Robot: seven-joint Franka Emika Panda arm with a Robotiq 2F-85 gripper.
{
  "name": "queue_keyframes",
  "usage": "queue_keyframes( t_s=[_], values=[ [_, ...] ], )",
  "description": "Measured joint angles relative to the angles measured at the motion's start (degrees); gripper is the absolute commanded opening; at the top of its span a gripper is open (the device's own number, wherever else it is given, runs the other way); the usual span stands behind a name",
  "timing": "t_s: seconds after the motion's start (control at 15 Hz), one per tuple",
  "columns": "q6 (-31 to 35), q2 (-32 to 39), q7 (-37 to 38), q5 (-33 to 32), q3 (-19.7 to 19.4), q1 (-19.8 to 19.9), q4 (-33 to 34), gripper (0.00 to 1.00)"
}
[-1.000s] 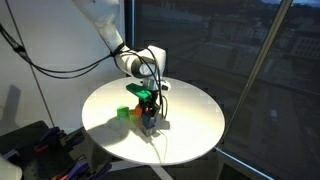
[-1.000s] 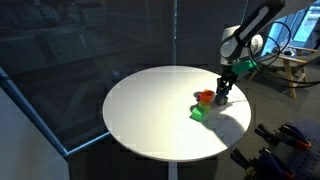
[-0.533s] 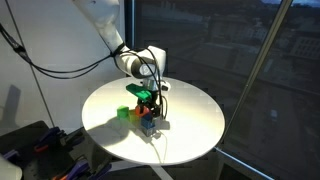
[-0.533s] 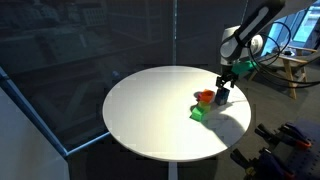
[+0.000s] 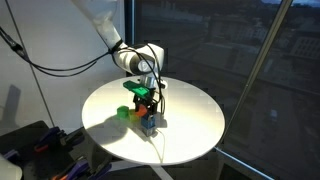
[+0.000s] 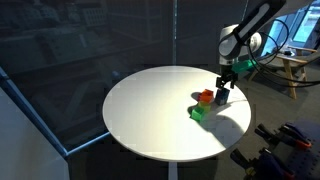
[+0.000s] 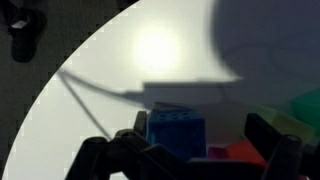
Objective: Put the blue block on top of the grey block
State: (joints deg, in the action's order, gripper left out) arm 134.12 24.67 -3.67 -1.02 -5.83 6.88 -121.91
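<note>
The blue block [image 7: 174, 130] lies between my open gripper's [image 7: 200, 128] two fingers, close to the left finger [image 7: 140, 126], with a wide gap to the right finger [image 7: 263, 134]. In both exterior views the gripper [image 5: 149, 103] [image 6: 224, 88] hangs straight down over the blue block [image 5: 150, 121] [image 6: 221, 98] near the table's edge. The grey block lies under the blue one.
A red block [image 6: 204, 97] [image 7: 236, 152] sits right beside the blue one, and a green block [image 6: 197, 113] [image 5: 122, 113] lies a little farther off. All stand on a round white table [image 6: 150, 110]. A thin cable's shadow lies across the tabletop.
The jaws have gone from shut on the blue block to open. The arm has risen very slightly; the blocks stay put.
</note>
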Motion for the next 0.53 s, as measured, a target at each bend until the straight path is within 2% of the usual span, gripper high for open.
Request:
queue_keyframes(
  t_s=[0.53],
  values=[
    [0.0, -5.5, -1.9, -0.1, 0.8, -1.0, -2.5, 1.00]
  ],
)
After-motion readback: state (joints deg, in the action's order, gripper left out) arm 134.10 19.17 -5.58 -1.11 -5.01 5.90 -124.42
